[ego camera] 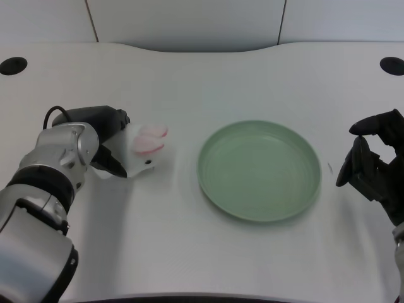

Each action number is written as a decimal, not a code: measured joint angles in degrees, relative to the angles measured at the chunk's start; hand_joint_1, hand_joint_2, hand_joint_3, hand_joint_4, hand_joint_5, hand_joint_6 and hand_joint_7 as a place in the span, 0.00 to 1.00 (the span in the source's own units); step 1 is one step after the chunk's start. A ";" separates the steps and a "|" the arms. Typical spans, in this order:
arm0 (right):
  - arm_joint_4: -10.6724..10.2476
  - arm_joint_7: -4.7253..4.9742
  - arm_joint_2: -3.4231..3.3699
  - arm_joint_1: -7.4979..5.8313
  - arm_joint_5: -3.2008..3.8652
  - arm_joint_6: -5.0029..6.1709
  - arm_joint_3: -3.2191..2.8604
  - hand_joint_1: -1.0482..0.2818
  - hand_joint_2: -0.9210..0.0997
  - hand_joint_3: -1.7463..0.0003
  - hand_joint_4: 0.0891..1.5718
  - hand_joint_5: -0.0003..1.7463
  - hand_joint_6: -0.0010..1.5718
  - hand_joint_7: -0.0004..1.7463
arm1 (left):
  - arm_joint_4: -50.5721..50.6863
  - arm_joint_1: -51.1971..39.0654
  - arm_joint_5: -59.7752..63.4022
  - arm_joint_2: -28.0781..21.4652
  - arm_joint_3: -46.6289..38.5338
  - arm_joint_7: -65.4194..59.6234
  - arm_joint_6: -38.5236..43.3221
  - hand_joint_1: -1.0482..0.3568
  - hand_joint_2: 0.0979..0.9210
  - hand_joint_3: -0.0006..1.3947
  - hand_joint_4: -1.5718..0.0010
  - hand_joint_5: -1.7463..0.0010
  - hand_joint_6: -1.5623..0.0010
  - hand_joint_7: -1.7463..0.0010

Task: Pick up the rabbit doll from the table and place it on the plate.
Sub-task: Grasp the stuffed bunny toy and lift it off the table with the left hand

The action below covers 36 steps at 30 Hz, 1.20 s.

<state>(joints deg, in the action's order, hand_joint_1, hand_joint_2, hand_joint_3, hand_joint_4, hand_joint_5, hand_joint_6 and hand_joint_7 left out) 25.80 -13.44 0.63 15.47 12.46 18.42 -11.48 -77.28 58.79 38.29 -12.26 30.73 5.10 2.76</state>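
The rabbit doll (146, 150), white with pink ears, lies on the table at centre-left, its ears pointing toward the plate. My left hand (104, 136) is at the doll's left end. Dark fingers (112, 163) are at its near side and the rest of the hand lies over its far side, with the hand still open around the doll's body. Part of the body is hidden behind the hand. The doll still rests on the table surface. The green plate (218, 183) sits to the right of the doll, a short gap away, with nothing on it.
My right hand (372, 158) hangs at the right edge, just beyond the plate's rim. Two dark round holes (13, 65) (392, 65) mark the table's far corners. A curved table edge and wall panels run along the back.
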 measured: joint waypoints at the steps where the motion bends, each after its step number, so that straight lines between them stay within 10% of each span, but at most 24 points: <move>1: -0.63 0.11 -0.09 -0.20 0.03 -0.37 0.10 0.60 0.12 0.46 0.50 1.00 0.25 1.00 | 0.00 -0.01 0.14 0.05 0.13 -0.01 -0.19 0.47 0.74 0.00 0.85 0.74 0.73 0.97; 8: -4.32 1.09 -0.34 -2.03 0.00 -3.64 0.95 0.62 0.11 0.47 0.49 1.00 0.25 1.00 | 0.01 -0.17 0.02 0.25 0.03 0.11 -0.66 0.53 0.75 0.01 0.82 0.75 0.67 0.96; 17: -3.62 0.27 -0.26 -2.11 -0.20 -2.57 0.94 0.60 0.10 0.48 0.53 1.00 0.28 1.00 | 0.33 -0.60 0.18 0.27 0.59 -1.78 -0.37 0.51 0.81 0.01 0.74 0.74 0.59 0.94; 21: -3.95 0.98 -0.27 -2.15 -0.21 -2.96 0.96 0.61 0.10 0.48 0.52 1.00 0.27 1.00 | 0.35 -1.59 1.66 0.25 1.90 -5.30 0.11 0.49 0.87 0.00 0.61 0.60 0.60 0.63; 36: -2.13 0.07 0.00 -1.63 0.11 -2.03 0.85 0.59 0.13 0.46 0.54 1.00 0.28 1.00 | 0.24 -2.21 4.28 0.37 3.82 -12.84 0.21 0.57 0.97 0.00 0.41 0.49 0.41 0.88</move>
<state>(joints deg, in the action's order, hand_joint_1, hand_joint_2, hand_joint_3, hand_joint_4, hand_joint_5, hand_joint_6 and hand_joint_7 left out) 23.67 -13.37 0.63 13.84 12.57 16.39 -10.63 -77.04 56.59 42.57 -11.90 34.55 -7.73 2.97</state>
